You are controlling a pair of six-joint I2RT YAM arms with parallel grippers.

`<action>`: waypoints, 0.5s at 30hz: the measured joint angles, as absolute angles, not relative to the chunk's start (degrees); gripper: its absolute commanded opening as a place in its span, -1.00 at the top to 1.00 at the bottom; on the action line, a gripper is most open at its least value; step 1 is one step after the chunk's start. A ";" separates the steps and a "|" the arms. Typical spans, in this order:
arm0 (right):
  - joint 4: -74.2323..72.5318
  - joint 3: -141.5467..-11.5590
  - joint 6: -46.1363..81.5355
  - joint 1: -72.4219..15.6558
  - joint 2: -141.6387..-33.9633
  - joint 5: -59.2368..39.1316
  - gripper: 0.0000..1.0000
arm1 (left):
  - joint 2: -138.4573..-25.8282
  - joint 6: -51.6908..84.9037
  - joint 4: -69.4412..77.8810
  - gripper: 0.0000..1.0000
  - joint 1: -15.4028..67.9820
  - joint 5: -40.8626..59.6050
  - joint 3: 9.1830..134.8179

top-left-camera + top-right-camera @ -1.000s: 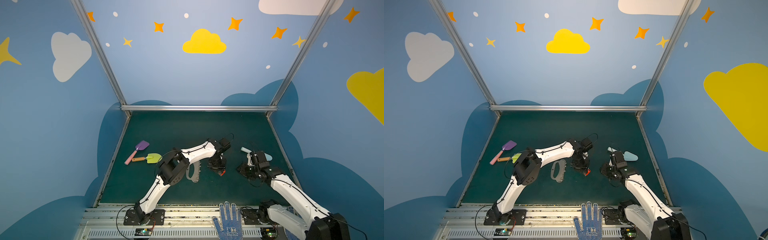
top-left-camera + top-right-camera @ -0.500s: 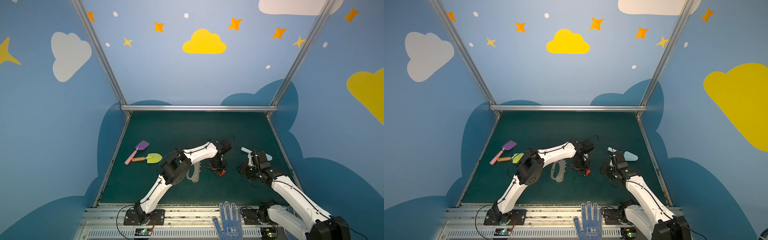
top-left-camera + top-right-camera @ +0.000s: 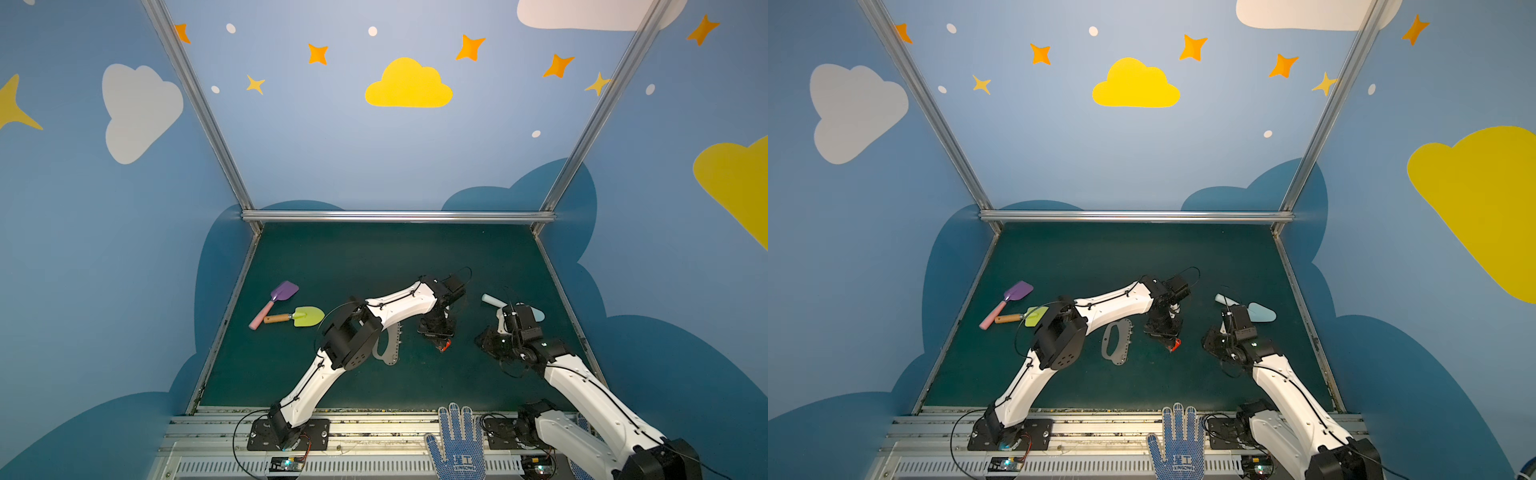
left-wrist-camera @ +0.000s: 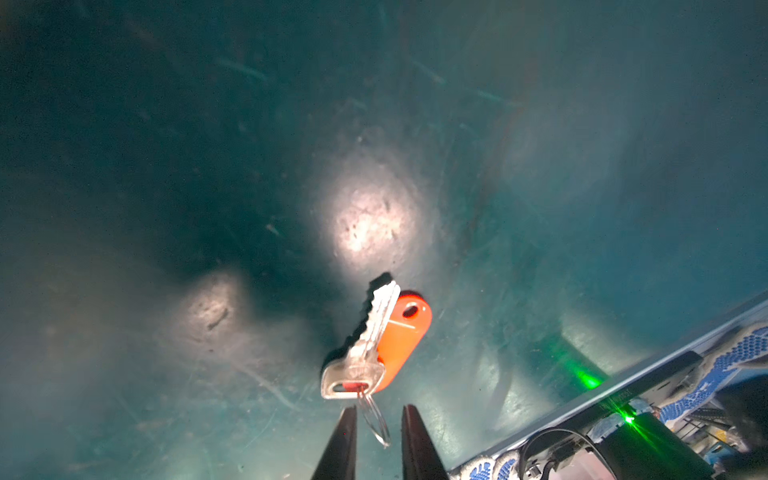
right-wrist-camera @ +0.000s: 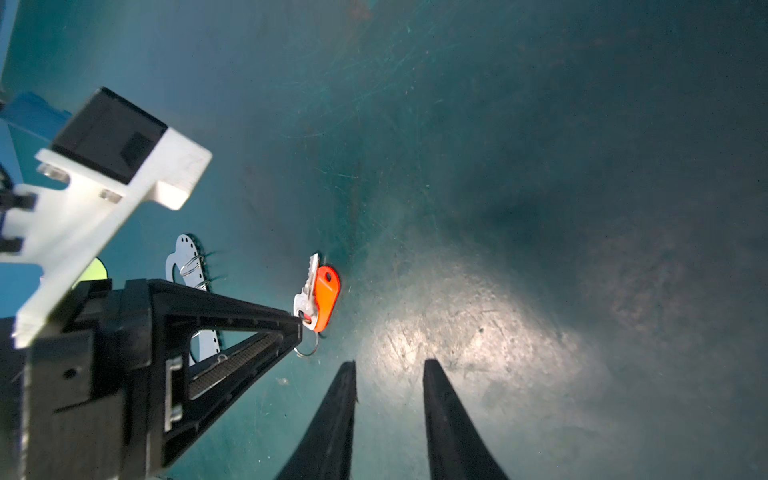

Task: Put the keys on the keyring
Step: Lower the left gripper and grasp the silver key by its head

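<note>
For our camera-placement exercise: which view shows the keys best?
The left wrist view: the keys appear close up, teeth, orange tag and split ring distinct. The right wrist view shows them smaller; both top views give only a red speck.

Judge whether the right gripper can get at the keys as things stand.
Probably yes: the right gripper faces the keys across bare mat, jaws apart. The left gripper straddles the bunch's ring end, so only its other end looks free.
</note>
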State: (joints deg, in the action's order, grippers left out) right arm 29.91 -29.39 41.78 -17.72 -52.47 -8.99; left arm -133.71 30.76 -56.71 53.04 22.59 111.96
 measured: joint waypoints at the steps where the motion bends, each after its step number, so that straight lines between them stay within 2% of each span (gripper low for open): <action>1: 29.91 -29.39 41.78 -17.72 -52.47 -8.99 0.39 | -133.91 30.76 -57.08 0.39 53.06 22.52 112.14; 3: 29.91 -29.39 41.80 -17.72 -52.47 -8.99 0.39 | -134.30 30.70 -57.60 0.40 53.04 22.39 112.40; 6: 29.91 -29.39 41.78 -17.65 -52.42 -8.97 0.39 | -134.80 30.76 -58.19 0.57 53.06 22.41 112.75; 12: 30.33 -29.39 41.78 -17.58 -51.55 -8.82 0.39 | -135.68 30.63 -59.00 0.77 53.06 22.33 113.16; 15: 30.50 -29.39 41.78 -17.56 -51.35 -8.75 0.39 | -135.79 30.39 -59.68 0.78 53.06 22.04 114.21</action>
